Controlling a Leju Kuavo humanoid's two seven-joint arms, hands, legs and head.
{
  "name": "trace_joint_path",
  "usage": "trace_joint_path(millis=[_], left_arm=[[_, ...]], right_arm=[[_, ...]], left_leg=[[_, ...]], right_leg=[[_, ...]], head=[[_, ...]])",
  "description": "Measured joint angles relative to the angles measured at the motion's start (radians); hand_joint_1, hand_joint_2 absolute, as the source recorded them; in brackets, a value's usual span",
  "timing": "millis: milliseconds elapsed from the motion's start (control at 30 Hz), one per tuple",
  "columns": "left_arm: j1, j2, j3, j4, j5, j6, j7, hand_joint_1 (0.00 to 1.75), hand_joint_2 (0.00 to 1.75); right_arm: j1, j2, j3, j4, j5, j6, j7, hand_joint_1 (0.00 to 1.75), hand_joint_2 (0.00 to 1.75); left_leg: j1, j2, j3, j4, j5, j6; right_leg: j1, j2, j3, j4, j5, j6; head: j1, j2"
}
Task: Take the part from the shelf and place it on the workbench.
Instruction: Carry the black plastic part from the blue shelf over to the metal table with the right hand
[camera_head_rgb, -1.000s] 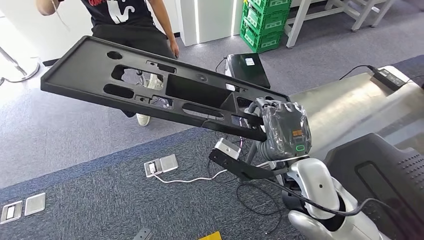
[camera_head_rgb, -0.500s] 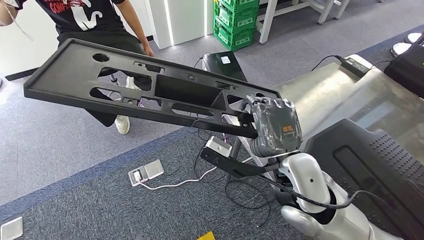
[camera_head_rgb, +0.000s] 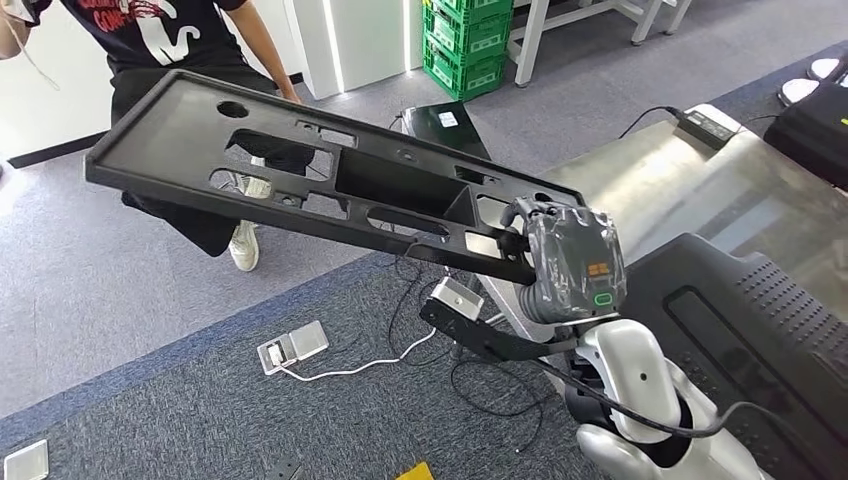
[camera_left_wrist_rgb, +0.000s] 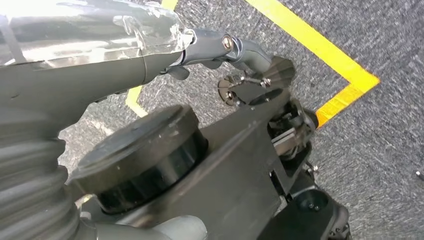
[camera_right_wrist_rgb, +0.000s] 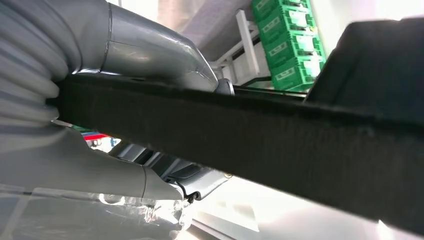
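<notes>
Head view | right hand (camera_head_rgb: 570, 262) grips part (camera_head_rgb: 300, 175) | person (camera_head_rgb: 180, 60) behind | workbench (camera_head_rgb: 690, 180) right

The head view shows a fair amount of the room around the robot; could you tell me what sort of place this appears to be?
Probably a factory-style workshop or robot test lab. Stacked green plastic crates stand by a white metal table frame, a steel workbench fills the right side, and floor sockets with loose cables sit in grey carpet tiles.

From my seat the long part (camera_head_rgb: 300, 180) reads as matt black moulded plastic, and the right hand (camera_head_rgb: 570, 262) wears a glossy clear plastic wrap. The workbench (camera_head_rgb: 690, 190) is brushed metal with a dull sheen; the floor (camera_head_rgb: 120, 290) is rough grey carpet, and the crates (camera_head_rgb: 465, 45) are green plastic.
</notes>
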Motion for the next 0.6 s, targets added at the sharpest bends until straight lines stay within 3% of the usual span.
trace_joint_path(millis=[100,200,233,267,300,400,467,533,600], left_arm=[[-0.002,0.000,0.002,0.000,-0.001,0.000,0.000,0.00,1.75],[0.000,0.000,0.003,0.000,-0.003,0.000,0.000,0.00,1.75],[0.000,0.000,0.003,0.000,-0.003,0.000,0.000,0.00,1.75],[0.001,0.000,0.003,0.000,-0.004,0.000,0.000,0.00,1.75],[0.001,0.000,0.003,0.000,-0.005,0.000,0.000,0.00,1.75],[0.000,0.001,0.004,0.000,-0.008,0.000,0.000,0.00,1.75],[0.000,0.001,0.004,0.000,-0.009,0.000,0.001,0.00,1.75],[-0.001,0.001,0.004,0.000,-0.009,0.000,0.002,0.00,1.75],[-0.004,0.001,0.005,0.000,-0.009,0.000,0.002,0.00,1.75]], right_arm=[[-0.001,-0.001,-0.002,0.000,-0.004,0.000,0.000,1.75,1.75],[-0.003,0.000,-0.002,0.001,-0.009,-0.001,0.000,1.75,1.75],[-0.002,0.000,-0.002,0.001,-0.009,-0.001,0.000,1.75,1.75],[-0.002,0.000,-0.002,0.001,-0.010,-0.002,0.000,1.75,1.75],[-0.002,0.000,-0.002,0.001,-0.010,-0.002,0.000,1.75,1.75],[-0.002,0.000,-0.002,0.002,-0.010,-0.003,0.000,1.75,1.75],[-0.003,0.000,-0.002,0.002,-0.013,-0.004,0.000,1.75,1.75],[-0.003,-0.001,-0.002,0.002,-0.016,-0.005,0.000,1.75,1.75],[-0.005,-0.002,-0.002,0.002,-0.019,-0.011,0.000,1.75,1.75]], left_leg=[[0.002,-0.009,-0.010,0.042,-0.033,-0.015],[0.006,-0.025,-0.091,0.220,-0.122,-0.022],[0.006,-0.027,-0.113,0.265,-0.133,-0.023],[0.007,-0.027,-0.121,0.277,-0.126,-0.024],[0.009,-0.028,-0.111,0.252,-0.101,-0.025],[0.015,-0.057,-0.034,0.073,-0.012,-0.023],[0.015,-0.071,-0.016,0.021,-0.002,-0.016],[0.013,-0.063,-0.015,0.013,0.001,-0.004],[0.014,-0.052,-0.011,0.003,0.007,0.009]], right_leg=[[-0.007,0.010,0.008,-0.014,0.007,-0.016],[-0.006,0.022,0.010,-0.016,0.008,-0.026],[-0.005,0.028,0.010,-0.015,0.008,-0.026],[-0.005,0.035,0.010,-0.013,0.007,-0.026],[-0.005,0.041,0.010,-0.010,0.006,-0.025],[-0.005,0.062,0.006,0.003,0.000,-0.016],[-0.004,0.074,-0.001,0.008,-0.001,-0.006],[-0.008,0.081,-0.005,0.008,0.000,0.005],[-0.010,0.064,-0.018,0.038,-0.022,0.015]], head=[[-0.005,0.000],[-0.023,0.000],[-0.027,0.000],[-0.030,0.000],[-0.033,0.000],[-0.044,0.000],[-0.044,0.000],[-0.041,0.000],[-0.035,0.000]])
